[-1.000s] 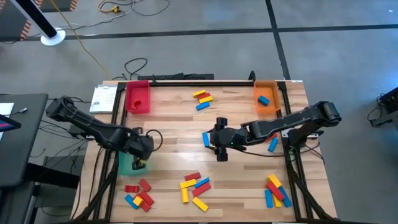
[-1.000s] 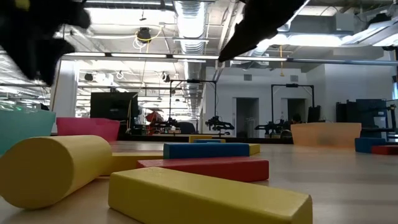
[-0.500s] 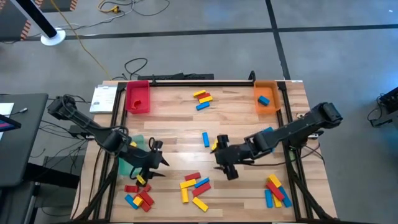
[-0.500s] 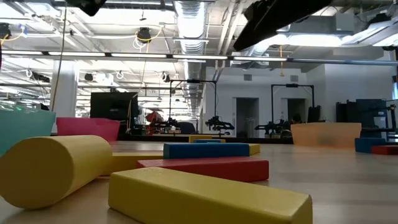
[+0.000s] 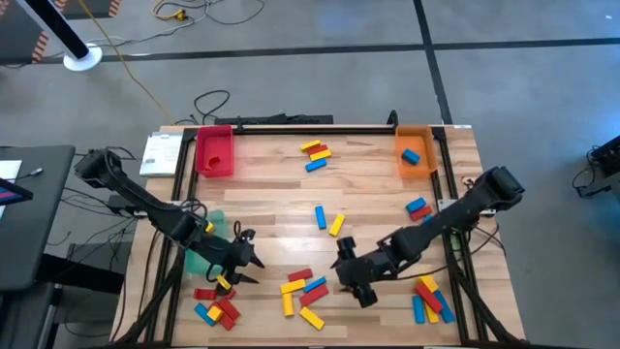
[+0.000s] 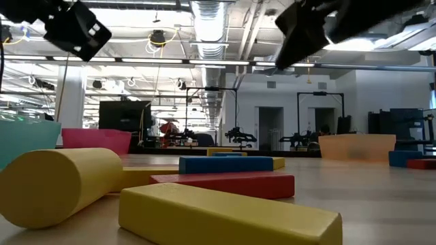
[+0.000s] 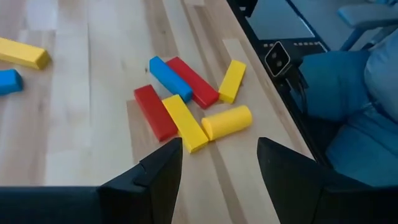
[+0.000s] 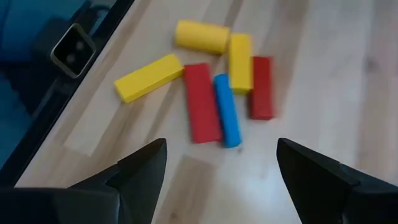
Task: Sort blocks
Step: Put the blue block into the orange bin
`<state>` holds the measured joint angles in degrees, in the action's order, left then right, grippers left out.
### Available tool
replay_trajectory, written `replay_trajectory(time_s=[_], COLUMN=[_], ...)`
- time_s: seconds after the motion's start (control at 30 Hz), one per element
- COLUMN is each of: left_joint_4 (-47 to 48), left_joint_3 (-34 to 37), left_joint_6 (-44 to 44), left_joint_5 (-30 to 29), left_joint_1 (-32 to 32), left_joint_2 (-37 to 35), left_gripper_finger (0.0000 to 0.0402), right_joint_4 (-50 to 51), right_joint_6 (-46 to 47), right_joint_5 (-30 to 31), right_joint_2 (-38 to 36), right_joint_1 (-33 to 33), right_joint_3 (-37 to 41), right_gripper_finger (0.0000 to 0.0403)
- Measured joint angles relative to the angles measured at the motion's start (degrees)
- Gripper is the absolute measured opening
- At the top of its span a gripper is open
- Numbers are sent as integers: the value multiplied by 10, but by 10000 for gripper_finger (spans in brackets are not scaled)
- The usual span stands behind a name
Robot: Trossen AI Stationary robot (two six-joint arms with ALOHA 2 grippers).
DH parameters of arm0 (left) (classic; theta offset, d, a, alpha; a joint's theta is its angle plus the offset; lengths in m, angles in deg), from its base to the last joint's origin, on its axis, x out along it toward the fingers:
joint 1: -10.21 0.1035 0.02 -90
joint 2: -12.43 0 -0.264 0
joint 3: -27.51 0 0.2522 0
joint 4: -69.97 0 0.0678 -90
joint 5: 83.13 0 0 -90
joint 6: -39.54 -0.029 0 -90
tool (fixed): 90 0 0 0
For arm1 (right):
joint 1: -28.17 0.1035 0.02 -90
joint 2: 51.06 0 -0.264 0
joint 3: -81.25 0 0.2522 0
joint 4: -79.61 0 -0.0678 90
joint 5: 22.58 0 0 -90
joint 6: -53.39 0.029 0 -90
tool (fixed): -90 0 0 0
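Blocks (image 5: 303, 288) lay in small heaps along the near part of the bench (image 5: 368, 184), a few more loose in the middle. You had both pincers empty with jaws apart: the left pincer (image 5: 244, 260) beside the green tray (image 5: 199, 254), the right pincer (image 5: 351, 276) just beside the middle heap. The bars looked light, stiff and probably smooth, so take one across its narrow sides. In a heap they touched each other, so choose an outer bar. The near edge was close; the middle offered free room.
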<state>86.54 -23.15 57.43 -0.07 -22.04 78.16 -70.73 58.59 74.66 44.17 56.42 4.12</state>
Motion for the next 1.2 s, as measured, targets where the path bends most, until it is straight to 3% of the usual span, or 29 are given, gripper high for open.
replay_trajectory(time_s=[0.43, 0.77, 1.2], left_joint_4=[-17, -36, -42], left_joint_3=[15, 15, 8], left_joint_6=[33, 45, 55], left_joint_5=[16, 17, 20], left_joint_1=[-35, -59, -58], left_joint_2=[0, 0, 94], left_gripper_finger=[204, 204, 204], right_joint_4=[-114, -166, -186], right_joint_6=[20, 18, 23], right_joint_5=[-64, -84, -95], right_joint_2=[71, 73, 109], right_joint_1=[0, 20, 16], right_joint_3=[0, 0, 0], right_gripper_finger=[317, 296, 274])
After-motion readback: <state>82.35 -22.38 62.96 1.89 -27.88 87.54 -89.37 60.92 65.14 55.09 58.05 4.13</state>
